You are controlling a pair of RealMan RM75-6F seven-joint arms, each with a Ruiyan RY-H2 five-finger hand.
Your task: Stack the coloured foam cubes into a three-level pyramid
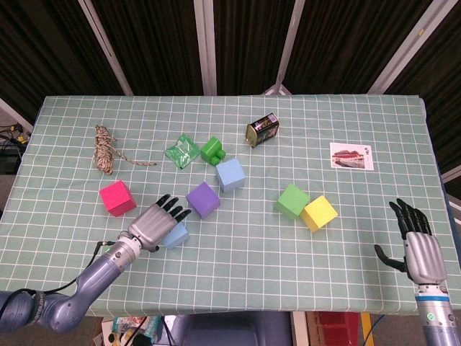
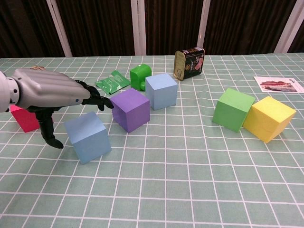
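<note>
The left hand (image 1: 155,223) hovers over the near blue cube (image 2: 88,137), palm down, fingers spread and stretched toward the purple cube (image 2: 129,109). It holds nothing. In the chest view its thumb hangs down just left of the near blue cube, apart from the cube's side, while the fingertips (image 2: 102,101) reach above the cube's top far edge and stop just short of the purple cube. In the head view the hand covers most of this blue cube, with only its right part showing (image 1: 176,234).

Taking the purple cube as landmark: the near blue cube sits just in front of it and to the left, slightly tilted; the far blue cube (image 1: 230,174) stands just behind it to the right; the pink cube (image 1: 117,198) lies well to its left, partly hidden behind the hand in the chest view. The green cube (image 1: 292,200) and yellow cube (image 1: 319,213) lie well to its right, touching each other.

The right hand (image 1: 416,249) hovers at the table's near right edge, far from every cube, fingers apart and empty.
</note>
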